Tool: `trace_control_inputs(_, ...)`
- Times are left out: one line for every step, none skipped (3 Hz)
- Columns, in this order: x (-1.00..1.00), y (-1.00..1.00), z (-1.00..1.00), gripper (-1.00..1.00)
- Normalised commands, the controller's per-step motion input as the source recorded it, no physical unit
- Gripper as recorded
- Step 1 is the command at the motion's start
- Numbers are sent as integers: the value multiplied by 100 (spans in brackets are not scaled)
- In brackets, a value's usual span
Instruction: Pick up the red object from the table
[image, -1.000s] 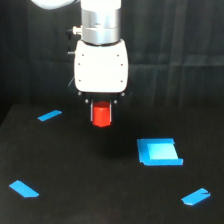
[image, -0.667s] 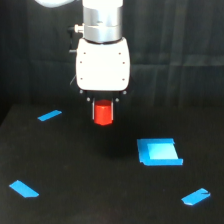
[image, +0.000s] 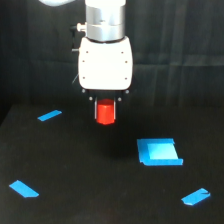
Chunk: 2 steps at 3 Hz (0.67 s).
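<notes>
Single exterior view. The gripper (image: 105, 114) hangs from a white housing (image: 105, 62) below a silver wrist cylinder (image: 105, 19), pointing straight down over the far middle part of the worktop (image: 90, 185), a flat matte black surface. The gripper's two short dark fingers (image: 95, 111) are drawn in narrow, one on each side of the red object (image: 105, 112), and clamp it between them. The red object is a small red-orange block, upright, its top tucked against the underside of the housing, its lower end poking out just below the fingertips. Whether its base is clear of the worktop or touching it cannot be told for certain from this angle; only a faint shadow is readable on the black surface. Blue markings lie scattered on the worktop: a short tape strip (image: 49, 115) toward the far edge on the exterior view's left, another strip (image: 24, 189) near the front corner on that same side, a square blue patch (image: 159, 151) toward the exterior view's right, nearer than the gripper, and a last strip (image: 196, 196) close to the front corner on the exterior view's right. All four lie well apart from the red object. Dark curtain (image: 185, 55) behind.
</notes>
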Motion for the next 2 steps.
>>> trace_control_inputs(9,7,13,-100)
trace_control_inputs(2,-5,17,-98)
